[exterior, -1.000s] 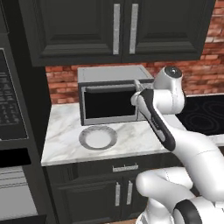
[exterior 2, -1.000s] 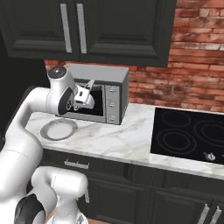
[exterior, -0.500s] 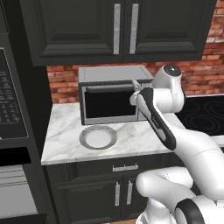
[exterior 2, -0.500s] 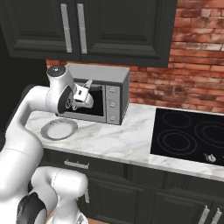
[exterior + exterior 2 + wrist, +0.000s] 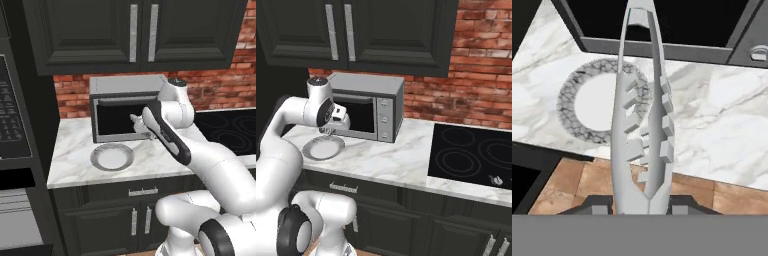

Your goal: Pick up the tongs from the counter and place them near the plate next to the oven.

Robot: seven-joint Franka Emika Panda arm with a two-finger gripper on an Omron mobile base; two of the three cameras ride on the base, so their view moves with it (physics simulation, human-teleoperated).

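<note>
The tall black oven (image 5: 15,150) stands at the left end of the run, and beside it a short marble counter (image 5: 75,155) carries the silver microwave (image 5: 125,107) against the brick wall, with the round grey-white plate (image 5: 112,157) lying in front of it. The white arm reaches over that counter with its gripper (image 5: 641,206) clenched on the tongs (image 5: 643,125), which, seen from the hand, jut forward from between the finger tips, their toothed arms pinched close together. The tongs hang in the air above the counter's front part, just right of the plate and in front of the microwave's dark door. From the left base camera the tongs (image 5: 140,122) show only as a pale sliver against the door. The biggest risk, I'd say, is the microwave: the tongs are long, and a swing or tilt of the hand could knock their far end against it. Next, a descent too far to the left could set them across the plate's raised rim instead of beside it. Lastly, a release this near the front edge could let them slide off to the floor.
</note>
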